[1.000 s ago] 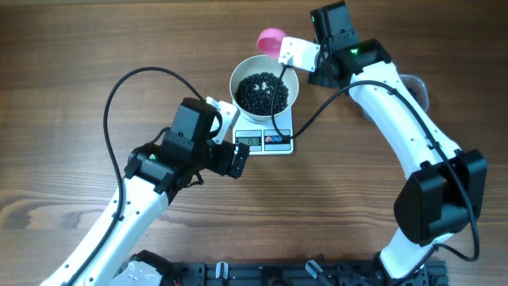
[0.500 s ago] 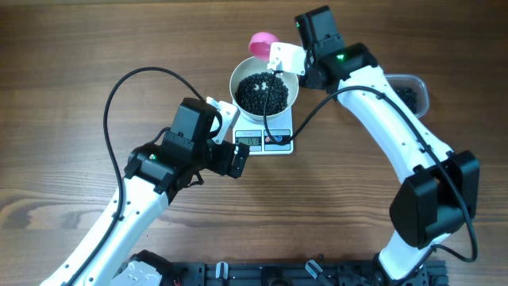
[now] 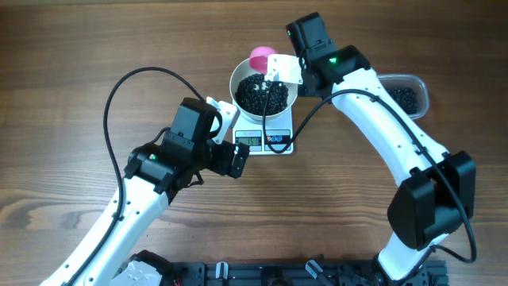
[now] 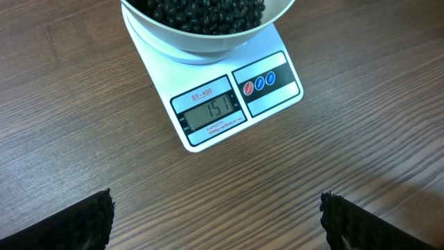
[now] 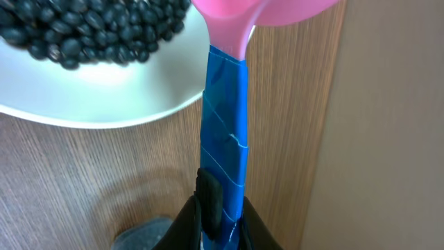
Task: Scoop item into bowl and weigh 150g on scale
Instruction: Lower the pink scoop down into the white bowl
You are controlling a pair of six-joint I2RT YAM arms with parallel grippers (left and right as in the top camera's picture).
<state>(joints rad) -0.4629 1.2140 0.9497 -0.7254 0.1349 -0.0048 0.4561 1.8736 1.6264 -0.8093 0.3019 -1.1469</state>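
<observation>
The white bowl point(image 3: 242, 75) sits on the scale point(image 3: 279, 145) and holds a heap of the item, small black beans point(image 3: 260, 94). In the left wrist view the scale's display point(image 4: 208, 114) reads 151. My right gripper point(image 3: 278, 70) is shut on the blue-taped handle point(image 5: 225, 118) of a pink scoop point(image 3: 262, 57), whose head hangs over the bowl's far rim. The right wrist view shows the jaws point(image 5: 222, 222) pinching that handle beside the bowl point(image 5: 104, 104). My left gripper point(image 3: 232, 135) rests open just left of the scale, its fingers point(image 4: 69, 226) wide apart over bare wood.
A clear plastic tub point(image 3: 405, 95) with more black beans stands at the right, behind my right arm. A black cable crosses over the bowl and the scale. The table top is brown wood.
My right arm has swung left with the scoop, carrying the pink head to the bowl's far rim and uncovering the tub. The left arm has not moved.
</observation>
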